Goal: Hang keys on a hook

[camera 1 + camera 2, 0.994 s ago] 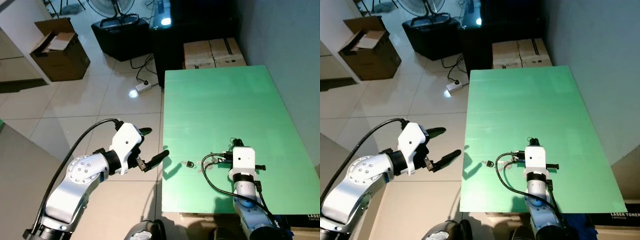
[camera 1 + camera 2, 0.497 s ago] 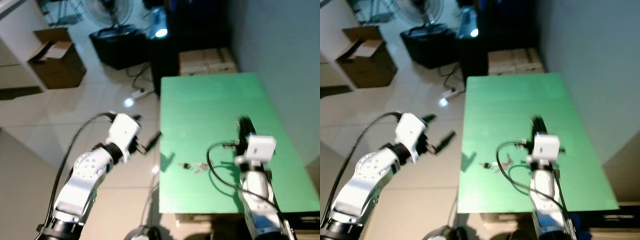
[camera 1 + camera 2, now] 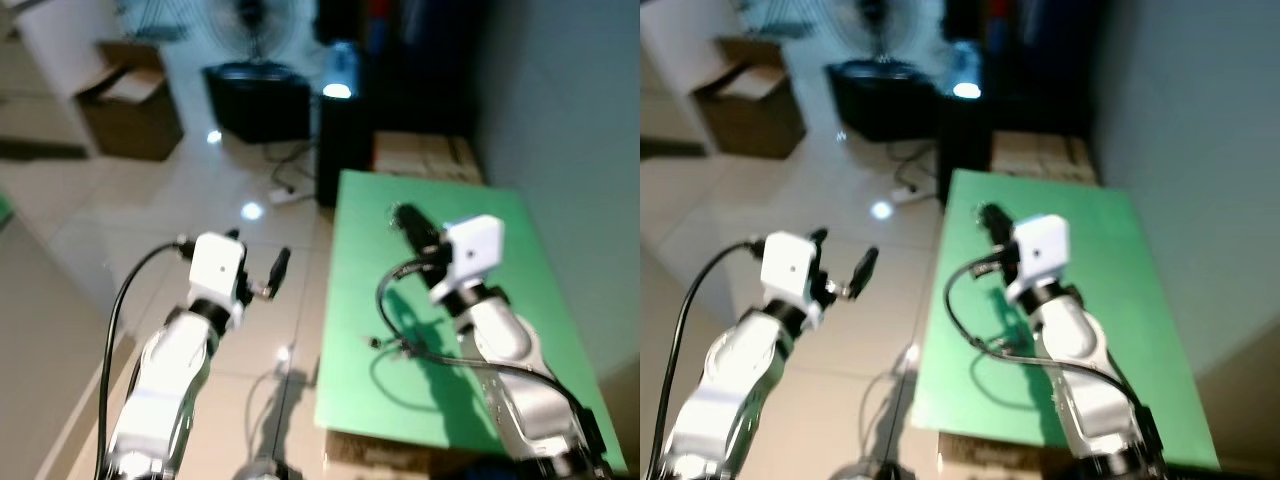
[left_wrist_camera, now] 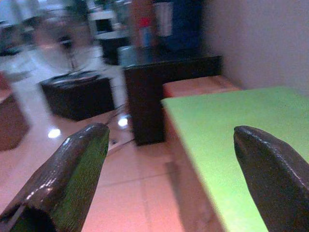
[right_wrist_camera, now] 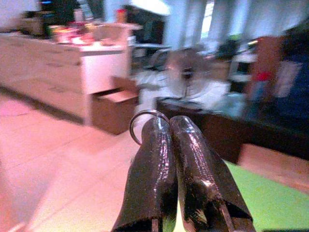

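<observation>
While your right gripper (image 5: 169,126) rides raised over the green table (image 3: 500,240), its two black fingers are pressed together on a metal key ring (image 5: 145,122), whose loop arcs out just beside the tips. In the blurred head views the rest of the keys cannot be made out; a small dark shape near the black cable on the table by the arm cannot be identified either. Your left gripper (image 4: 169,164) hangs over the tiled floor (image 3: 150,230) beside the table's edge, its fingers spread wide and holding nothing.

No hook can be picked out in these frames, so this step is likely the carry. Keep the pinch firm and the wrist level so the ring cannot slide out from between the tips. Slow the turn until the view sharpens, then find the hook before you reach. Present the ring's open loop, not your fingers, to the hook's tip.
</observation>
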You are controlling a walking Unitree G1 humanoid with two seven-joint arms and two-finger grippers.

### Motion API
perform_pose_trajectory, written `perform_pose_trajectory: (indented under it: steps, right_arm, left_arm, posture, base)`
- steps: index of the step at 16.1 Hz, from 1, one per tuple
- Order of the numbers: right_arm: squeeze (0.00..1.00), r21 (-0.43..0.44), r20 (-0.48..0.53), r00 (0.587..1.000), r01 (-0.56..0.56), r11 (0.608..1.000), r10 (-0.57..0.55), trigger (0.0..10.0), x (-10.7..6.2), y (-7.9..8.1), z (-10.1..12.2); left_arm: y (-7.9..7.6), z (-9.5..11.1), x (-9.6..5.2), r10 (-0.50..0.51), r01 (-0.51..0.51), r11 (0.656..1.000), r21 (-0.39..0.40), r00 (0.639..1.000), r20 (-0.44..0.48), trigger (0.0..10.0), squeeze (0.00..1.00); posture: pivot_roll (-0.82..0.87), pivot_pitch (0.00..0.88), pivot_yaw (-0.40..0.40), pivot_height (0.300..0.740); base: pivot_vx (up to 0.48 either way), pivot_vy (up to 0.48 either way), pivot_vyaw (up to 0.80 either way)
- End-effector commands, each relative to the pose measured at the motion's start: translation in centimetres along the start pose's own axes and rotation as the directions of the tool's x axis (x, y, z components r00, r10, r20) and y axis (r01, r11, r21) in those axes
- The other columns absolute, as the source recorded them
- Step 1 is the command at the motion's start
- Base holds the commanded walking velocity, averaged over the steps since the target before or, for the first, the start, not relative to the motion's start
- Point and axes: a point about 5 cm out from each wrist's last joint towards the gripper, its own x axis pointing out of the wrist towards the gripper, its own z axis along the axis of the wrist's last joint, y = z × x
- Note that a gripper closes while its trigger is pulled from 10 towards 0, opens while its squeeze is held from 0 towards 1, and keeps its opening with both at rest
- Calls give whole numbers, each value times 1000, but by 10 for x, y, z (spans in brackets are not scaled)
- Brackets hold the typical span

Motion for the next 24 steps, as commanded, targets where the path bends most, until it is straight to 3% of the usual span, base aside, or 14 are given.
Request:
perform_pose_trajectory:
  steps: [1,3,8,10,15,18,20,24]
  right_arm:
    - [0,18,-39,997,-65,998,66,10000,1,4,0]
    - [0,62,-70,994,-80,995,84,10000,-1,6,-6]
    - [0,133,-112,992,66,989,-51,10000,-12,-4,-21]
    - [0,205,-105,988,136,969,-117,10000,-15,-10,-24]
    - [0,131,-165,978,154,979,-131,10000,-12,-16,-30]
    - [0,137,-160,981,131,982,-109,10000,-7,-17,-30]
    - [0,134,-158,983,119,984,-97,10000,-5,-15,-29]
    - [0,107,-156,983,118,987,-101,10000,-2,-24,-26]
  left_arm:
    - [3,7,-2,41,-41,998,47,999,11,10000,0]
    - [5,6,-4,58,-58,996,68,998,-1,10000,0]
    - [16,9,7,108,-108,988,111,994,-1,10000,0]
    - [15,11,10,103,-103,986,133,995,9,10000,0]
    - [14,13,17,125,-126,983,130,992,19,10000,0]
    - [19,8,16,191,-189,974,124,982,-6,10000,0]
    - [20,7,18,213,-211,974,78,977,-23,10000,0]
    - [13,11,25,171,-172,985,28,985,36,10000,0]
  posture:
    - [-32,0,-25,740]
    - [-25,0,-24,740]
    - [-51,0,33,740]
    - [-43,0,33,740]
    - [-41,0,25,740]
    - [-41,0,7,740]
    - [-56,0,8,740]
    - [-71,0,-4,740]
  base:
    - [0,0,800]
    - [0,0,800]
    - [0,0,800]
    - [0,0,800]
    - [0,0,800]
    - [0,0,800]
    - [0,0,800]
    - [0,0,800]
